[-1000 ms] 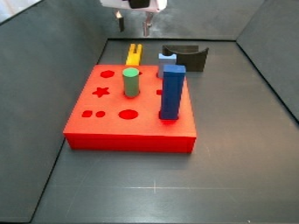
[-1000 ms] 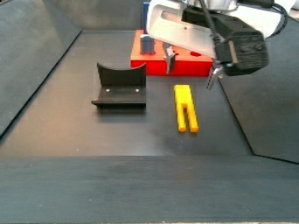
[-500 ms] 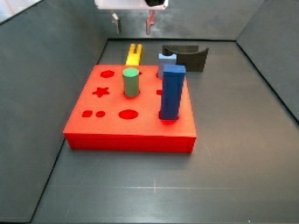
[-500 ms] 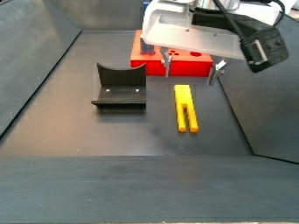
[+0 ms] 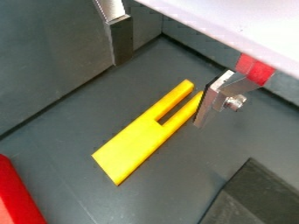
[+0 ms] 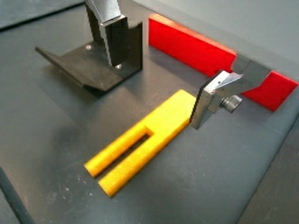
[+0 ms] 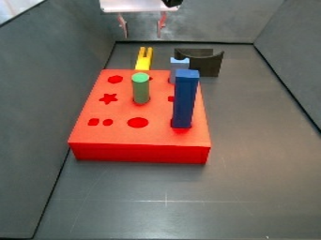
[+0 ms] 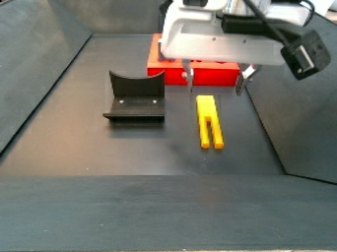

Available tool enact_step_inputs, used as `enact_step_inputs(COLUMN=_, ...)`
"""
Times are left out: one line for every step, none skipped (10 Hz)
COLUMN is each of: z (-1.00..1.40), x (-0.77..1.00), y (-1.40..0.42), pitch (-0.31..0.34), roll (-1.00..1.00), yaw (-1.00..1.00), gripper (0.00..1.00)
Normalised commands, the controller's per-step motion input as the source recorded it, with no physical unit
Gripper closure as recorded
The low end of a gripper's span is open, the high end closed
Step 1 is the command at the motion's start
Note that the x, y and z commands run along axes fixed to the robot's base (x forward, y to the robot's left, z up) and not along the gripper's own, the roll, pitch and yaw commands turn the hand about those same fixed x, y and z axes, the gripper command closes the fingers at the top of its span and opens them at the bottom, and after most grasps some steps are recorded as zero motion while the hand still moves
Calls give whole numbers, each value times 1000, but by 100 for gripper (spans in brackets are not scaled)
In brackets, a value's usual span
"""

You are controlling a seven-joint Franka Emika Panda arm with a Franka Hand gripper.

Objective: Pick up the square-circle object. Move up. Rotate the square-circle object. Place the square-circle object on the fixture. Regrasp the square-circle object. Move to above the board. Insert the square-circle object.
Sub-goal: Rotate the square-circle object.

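With the hand [image 6: 162,76] spread and empty above the peg [image 6: 138,143], which lies flat on the floor beside the fixture [image 8: 133,96], I'd lower straight so both fingers [image 5: 214,99] straddle its narrow width squarely before closing.

The pincer [image 6: 158,74] hangs above the floor with its two fingers pointing down and standing wide apart, with nothing between them. In both wrist views the fingers are flat silver plates; one finger [image 5: 121,37] is seen from its dark pad side, and another finger [image 6: 218,94] shows a small bolt on its outer face. In a side view the pincer [image 8: 215,76] sits under a large white wrist body with a black camera on its side.
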Motion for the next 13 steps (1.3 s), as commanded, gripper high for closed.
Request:
enact_step_inputs(z=-1000, x=23, y=0, pitch=-37, roll=-3, yaw=-52, gripper=0)
enact_step_inputs(z=-1000, x=28, y=2, pitch=-57, roll=-25, yaw=-41, gripper=0)
enact_step_inputs(z=-1000, x=30, y=5, pitch=-70, roll=-44, yaw=-31, gripper=0)
enact_step_inputs(z=-1000, x=36, y=9, pitch=-77, roll=-65, yaw=-22, gripper=0)
enact_step_inputs(z=-892, x=40, y=13, pitch=-79, roll=-86, yaw=-13, gripper=0)
enact_step_inputs(z=-755, x=38, y=13, pitch=-85, roll=-110, yaw=-5, gripper=0)
enact_step_inputs(z=-657, x=38, y=13, pitch=-98, roll=-123, yaw=-1, gripper=0)
enact_step_inputs(z=-572, x=32, y=10, pitch=-109, roll=-134, yaw=3, gripper=0)
enact_step_inputs(z=-469, x=30, y=13, pitch=-121, roll=-146, yaw=6, gripper=0)
enact_step_inputs(z=-394, x=26, y=13, pitch=-130, roll=-154, yaw=7, gripper=0)
enact_step_inputs(z=-326, x=26, y=15, pitch=-132, roll=-163, yaw=7, gripper=0)
enact_step_inputs(z=-241, x=23, y=16, pitch=-142, roll=-172, yaw=6, gripper=0)
enact_step_inputs(z=-181, x=19, y=17, pitch=-145, roll=-178, yaw=5, gripper=0)
